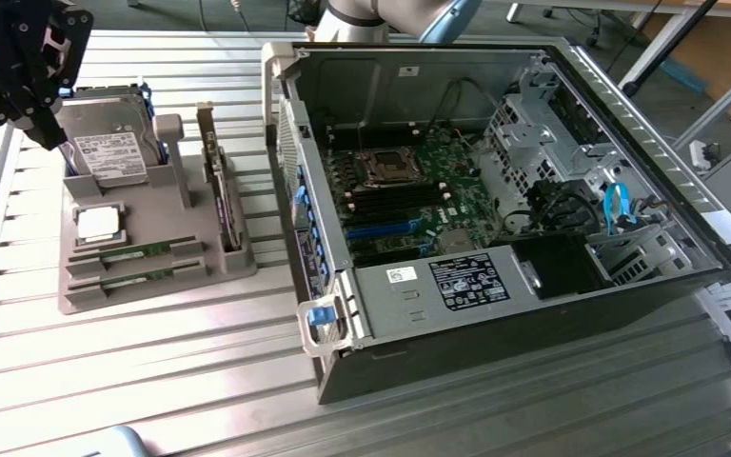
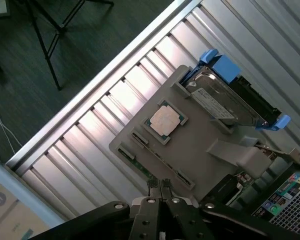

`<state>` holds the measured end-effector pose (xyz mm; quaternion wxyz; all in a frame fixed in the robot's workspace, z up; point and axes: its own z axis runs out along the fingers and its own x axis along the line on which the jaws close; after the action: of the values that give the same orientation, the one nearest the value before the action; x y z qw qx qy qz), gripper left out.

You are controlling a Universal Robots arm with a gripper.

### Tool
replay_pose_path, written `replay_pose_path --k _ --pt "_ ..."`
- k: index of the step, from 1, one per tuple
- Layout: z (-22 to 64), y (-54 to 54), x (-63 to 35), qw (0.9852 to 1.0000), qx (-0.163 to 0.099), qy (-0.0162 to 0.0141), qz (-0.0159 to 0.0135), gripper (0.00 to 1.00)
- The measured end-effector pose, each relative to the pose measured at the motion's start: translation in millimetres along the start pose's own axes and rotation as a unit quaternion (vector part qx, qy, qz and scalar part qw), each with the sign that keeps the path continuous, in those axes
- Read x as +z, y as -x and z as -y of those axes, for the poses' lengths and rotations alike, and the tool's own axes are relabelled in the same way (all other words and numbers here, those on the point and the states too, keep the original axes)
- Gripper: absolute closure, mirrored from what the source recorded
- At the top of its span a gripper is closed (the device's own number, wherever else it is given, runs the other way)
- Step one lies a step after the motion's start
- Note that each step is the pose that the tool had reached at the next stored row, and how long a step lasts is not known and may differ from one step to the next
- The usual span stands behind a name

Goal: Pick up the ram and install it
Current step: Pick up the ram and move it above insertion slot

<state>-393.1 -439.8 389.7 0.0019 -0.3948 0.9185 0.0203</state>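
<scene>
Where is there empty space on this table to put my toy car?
The biggest bare patch of slatted table lies between the grey holder and the table's near edge, beside the open computer case. A thin strip runs between holder and case. The holder is crowded with the hard drive, processor and ram; the case is packed too.

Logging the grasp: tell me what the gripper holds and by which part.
Nothing held: the gripper is shut on nothing; the ram lies in the grey holder.

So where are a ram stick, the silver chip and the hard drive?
ram stick [image 1: 137,252], exterior view, middle of its green edge
silver chip [image 2: 165,121], wrist view, centre of its top
hard drive [image 1: 109,155], exterior view, its white label
</scene>
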Motion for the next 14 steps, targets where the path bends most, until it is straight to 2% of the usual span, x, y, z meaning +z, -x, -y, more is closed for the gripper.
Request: replay_pose_path --k 14 --pt "0.0 0.0 0.0 0.9989 -0.046 0.0004 -0.0023 0.89"
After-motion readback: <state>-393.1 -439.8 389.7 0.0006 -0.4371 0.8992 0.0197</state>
